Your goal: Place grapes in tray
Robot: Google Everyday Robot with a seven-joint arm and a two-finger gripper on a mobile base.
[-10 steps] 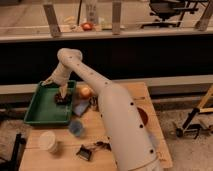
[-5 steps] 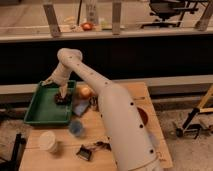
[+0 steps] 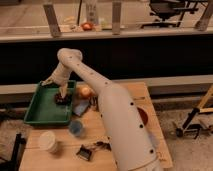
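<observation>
A white arm [image 3: 100, 95] reaches from the lower right up and over to the left, bending down toward the green tray [image 3: 37, 111] that sits on the left part of the wooden tabletop [image 3: 127, 102]. The end effector [image 3: 62, 95] hangs over the right side of the tray, close to its right rim. Right under it lie the grapes [image 3: 62, 99], a small dark clump resting on the tray floor, inside the rim and toward the tray's far right part. The end effector is above the clump, not touching it; it is spread apart, not clamped around the grapes.

Just outside the tray's right rim, a round orange fruit [image 3: 85, 91] sits on the tabletop, partly behind the arm. A bluish flat item [image 3: 80, 107] lies just in front of it, beside the tray's near right corner. Nearer the front edge, a small blue cup [image 3: 76, 128] stands on the wood, and to its left a pale round container [image 3: 47, 141] stands near the tabletop's front left corner. A small dark object [image 3: 84, 152] lies at the front, near the arm's base. A reddish round thing [image 3: 143, 116] peeks out at the right, mostly hidden by the arm.
</observation>
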